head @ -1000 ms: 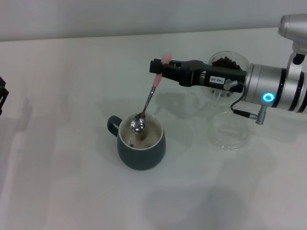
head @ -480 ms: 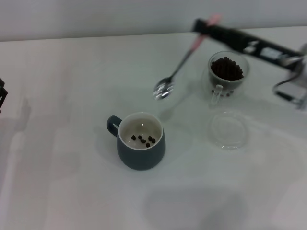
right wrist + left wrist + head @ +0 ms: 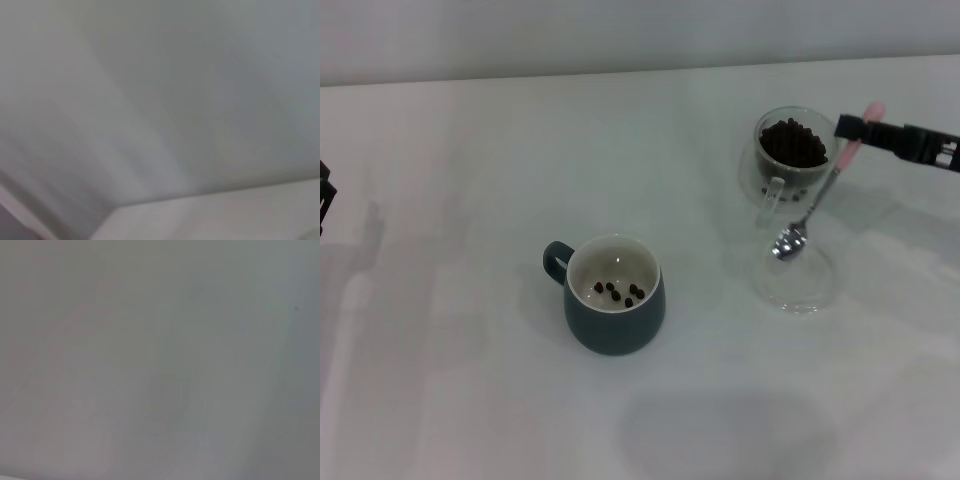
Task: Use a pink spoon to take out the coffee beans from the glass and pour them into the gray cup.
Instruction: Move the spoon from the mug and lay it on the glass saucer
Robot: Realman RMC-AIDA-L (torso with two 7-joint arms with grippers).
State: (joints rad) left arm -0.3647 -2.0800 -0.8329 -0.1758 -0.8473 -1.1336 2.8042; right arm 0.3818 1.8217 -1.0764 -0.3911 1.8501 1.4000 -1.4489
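R gripper (image 3: 855, 129) at far right, jaws clenched on slim pink-handled metal spoon (image 3: 814, 205); bowl hangs over shallow clear dish (image 3: 796, 275), beside clear glass mug (image 3: 791, 155) w/ dark coffee beans (image 3: 792, 141). Blue-gray cup (image 3: 611, 297) holds few beans. L gripper (image 3: 324, 195) parked at left edge, jaws: can't tell.

A pale, plain worktop (image 3: 470, 380) fills the space in front of the robot. Three things stand on it. The gray cup (image 3: 611, 305) sits near the middle with its small handle turned toward the robot's left. Well apart from it, on the robot's right, stands the glass (image 3: 790, 160), and just in front of that lies a shallow clear dish (image 3: 798, 282), flat on the surface.
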